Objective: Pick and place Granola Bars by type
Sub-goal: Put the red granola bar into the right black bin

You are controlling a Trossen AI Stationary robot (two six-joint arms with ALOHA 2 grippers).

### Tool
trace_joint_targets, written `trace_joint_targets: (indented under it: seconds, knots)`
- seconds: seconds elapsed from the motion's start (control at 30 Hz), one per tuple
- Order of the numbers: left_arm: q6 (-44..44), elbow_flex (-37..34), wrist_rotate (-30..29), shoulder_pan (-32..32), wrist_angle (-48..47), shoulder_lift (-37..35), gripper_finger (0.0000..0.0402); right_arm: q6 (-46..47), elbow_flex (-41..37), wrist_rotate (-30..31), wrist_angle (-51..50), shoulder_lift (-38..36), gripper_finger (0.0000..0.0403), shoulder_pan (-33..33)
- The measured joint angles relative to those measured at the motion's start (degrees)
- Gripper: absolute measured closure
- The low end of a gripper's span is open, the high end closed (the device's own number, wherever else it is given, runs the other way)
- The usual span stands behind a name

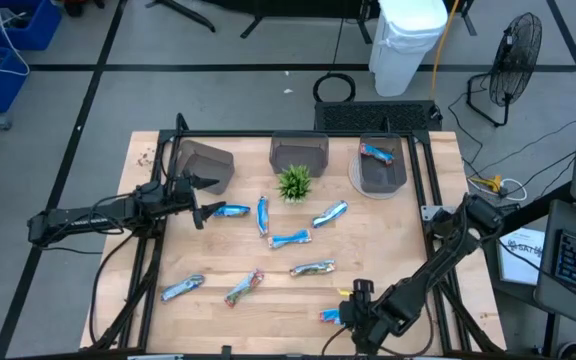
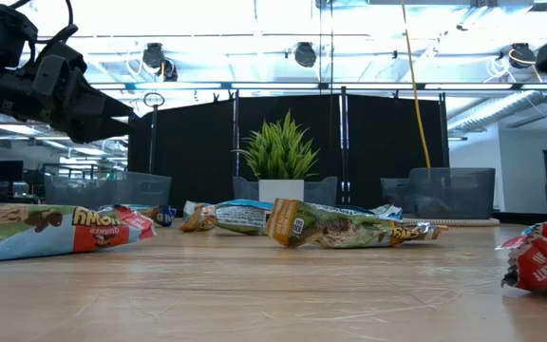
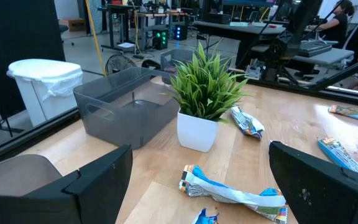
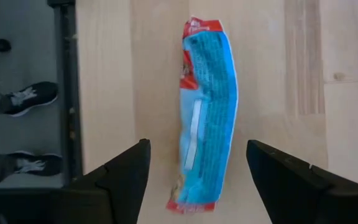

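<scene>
At the bottom edge of the high view, right of centre, the right gripper (image 1: 351, 312) hangs over a blue bar (image 1: 330, 316) near the table's front edge. In its wrist view the two dark fingers (image 4: 120, 177) stand apart on either side of the bar (image 4: 207, 112), which lies flat on the wood, lengthwise between them, held by nothing. The step in hand looks like the pick of this bar. To do it well, the gripper should drop straight down with the bar centred in the gap, close across the narrow width near the middle of the wrapper, and lift only once the grip is firm; the shiny wrapper may slip or crumple.

Further up the frame, other bars lie scattered across the middle of the table (image 1: 388, 250), a tan one (image 1: 312, 268) among them. At centre left the left gripper (image 1: 200, 197) waits wide open and empty, just beside another blue bar (image 1: 231, 211).

Along the top of the table stand three grey bins. The right bin (image 1: 382, 165) already holds one blue bar (image 1: 376, 153), so it is the likely place for this one. A small plant (image 1: 294, 183) stands in front of the middle bin (image 1: 299, 152).
</scene>
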Motion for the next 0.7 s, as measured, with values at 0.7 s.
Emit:
trace_joint_targets:
  seconds: [0.7]
  knots:
    - [0.0,0.0,0.0,0.0,0.0,0.0,0.0027,-1.8,-0.3,0.2,0.2,6.1,0.0195,-0.4]
